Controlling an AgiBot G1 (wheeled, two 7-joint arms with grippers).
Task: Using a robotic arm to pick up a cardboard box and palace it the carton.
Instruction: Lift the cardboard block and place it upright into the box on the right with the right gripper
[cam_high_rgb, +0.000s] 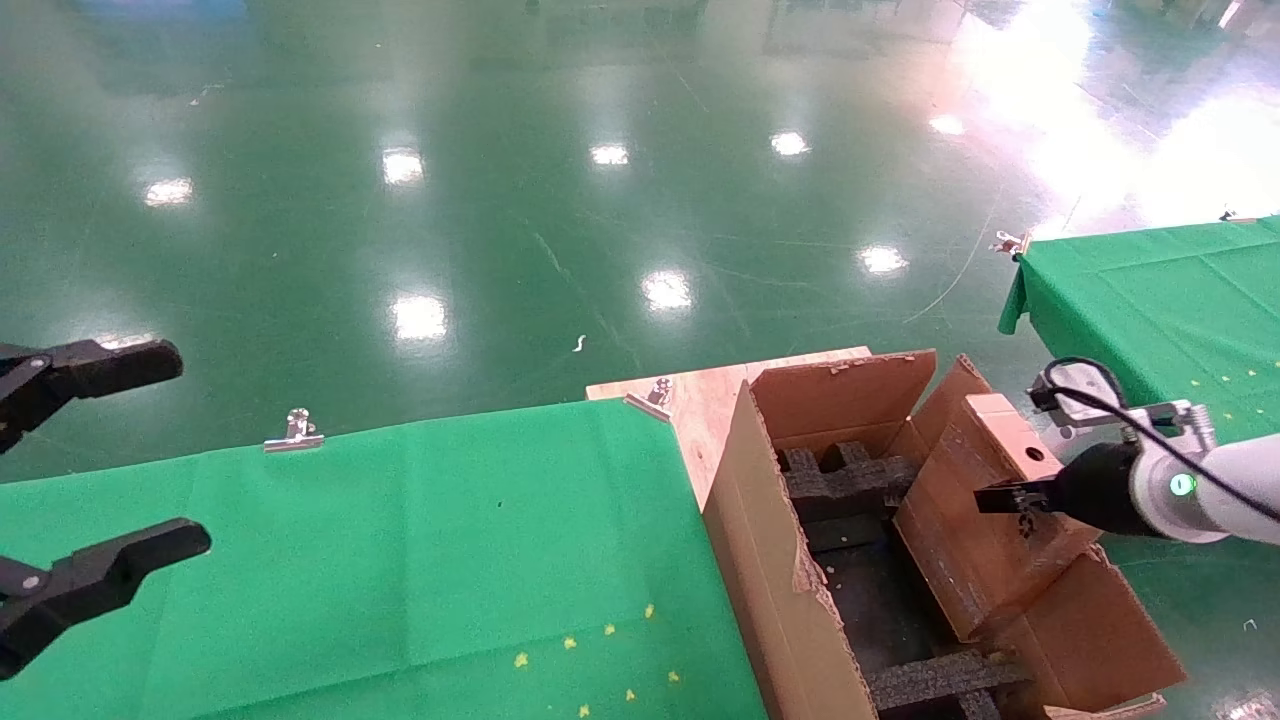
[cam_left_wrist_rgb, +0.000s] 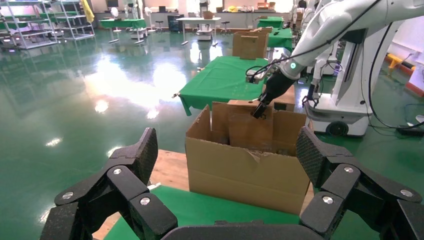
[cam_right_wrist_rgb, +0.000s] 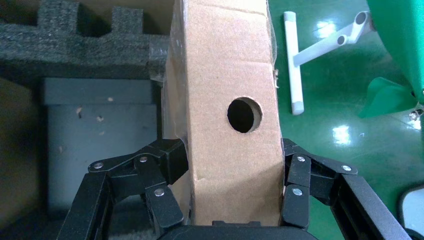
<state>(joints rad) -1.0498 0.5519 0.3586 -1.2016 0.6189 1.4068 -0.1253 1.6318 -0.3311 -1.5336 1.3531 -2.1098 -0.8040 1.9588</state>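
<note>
Overhead, one cardboard box (cam_high_rgb: 985, 510) with a single round hole in its narrow face hangs tilted over the open mouth of one carton (cam_high_rgb: 790, 590), its lower part between the carton's walls, above two black foam inserts (cam_high_rgb: 845, 475). Both fingers of the right gripper (cam_right_wrist_rgb: 232, 187) are clamped on the box's two long sides. To the left, the left gripper (cam_high_rgb: 95, 470) hovers over one of two green-clothed tables (cam_high_rgb: 400, 540), fingers spread wide and holding nothing.
</note>
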